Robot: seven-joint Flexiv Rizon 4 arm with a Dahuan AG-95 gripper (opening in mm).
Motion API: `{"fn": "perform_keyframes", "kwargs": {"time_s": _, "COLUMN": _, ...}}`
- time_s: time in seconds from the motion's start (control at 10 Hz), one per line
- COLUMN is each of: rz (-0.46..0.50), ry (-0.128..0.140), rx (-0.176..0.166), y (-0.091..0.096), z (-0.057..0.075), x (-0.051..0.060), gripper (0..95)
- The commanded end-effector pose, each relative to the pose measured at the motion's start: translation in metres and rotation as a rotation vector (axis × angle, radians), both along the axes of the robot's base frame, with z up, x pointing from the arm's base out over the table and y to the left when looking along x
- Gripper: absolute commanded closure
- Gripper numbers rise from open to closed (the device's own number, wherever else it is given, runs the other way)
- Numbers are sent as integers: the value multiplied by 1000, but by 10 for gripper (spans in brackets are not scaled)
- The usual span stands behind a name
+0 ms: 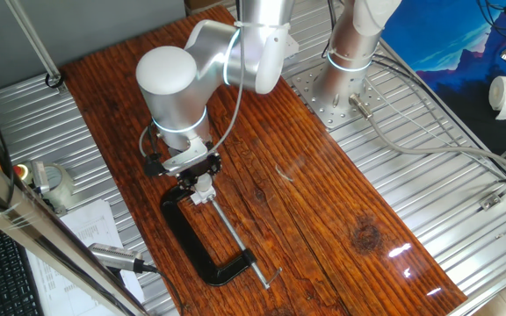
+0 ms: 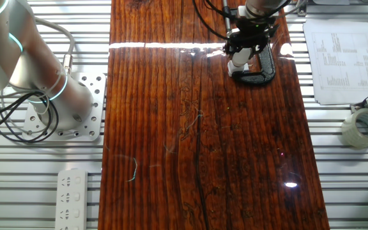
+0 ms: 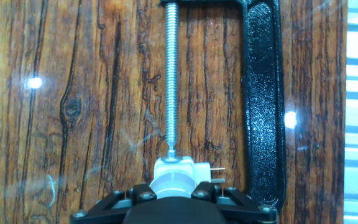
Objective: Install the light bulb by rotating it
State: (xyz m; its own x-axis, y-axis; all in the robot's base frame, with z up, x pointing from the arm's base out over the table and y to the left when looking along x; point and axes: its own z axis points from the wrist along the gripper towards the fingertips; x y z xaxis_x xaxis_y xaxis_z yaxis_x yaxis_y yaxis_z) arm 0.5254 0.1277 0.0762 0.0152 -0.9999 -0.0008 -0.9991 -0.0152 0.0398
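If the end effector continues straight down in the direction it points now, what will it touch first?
Most likely the light bulb seated in the white socket directly under the end effector. The black clamp holds that socket. The gap cannot be judged; they may already touch.

clamp frame: black C-clamp walls off one side of tool, close
screw: threaded rod runs straight ahead to socket block
open side: bare table opposite the frame

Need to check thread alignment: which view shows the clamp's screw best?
The hand view: the C-clamp's screw runs full length to the white socket block. One fixed view shows it thin and oblique; the other hides it behind the gripper.
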Motion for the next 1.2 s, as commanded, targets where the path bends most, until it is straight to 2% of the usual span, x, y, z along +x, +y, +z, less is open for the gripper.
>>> {"fn": "perform_keyframes", "kwargs": {"time_s": 0.1, "rz": -70, "ry": -2, "rx": 3, "y": 0, "z": -2, "x": 1, "gripper": 950}}
{"fn": "perform_keyframes", "kwargs": {"time_s": 0.6, "rz": -226, "ry": -1, "rx": -9, "y": 0, "z": -2, "x": 1, "gripper": 950}}
{"fn": "perform_keyframes", "kwargs": {"time_s": 1.2, "rz": -332, "ry": 2, "rx": 4, "y": 0, "z": -2, "x": 1, "gripper": 950}}
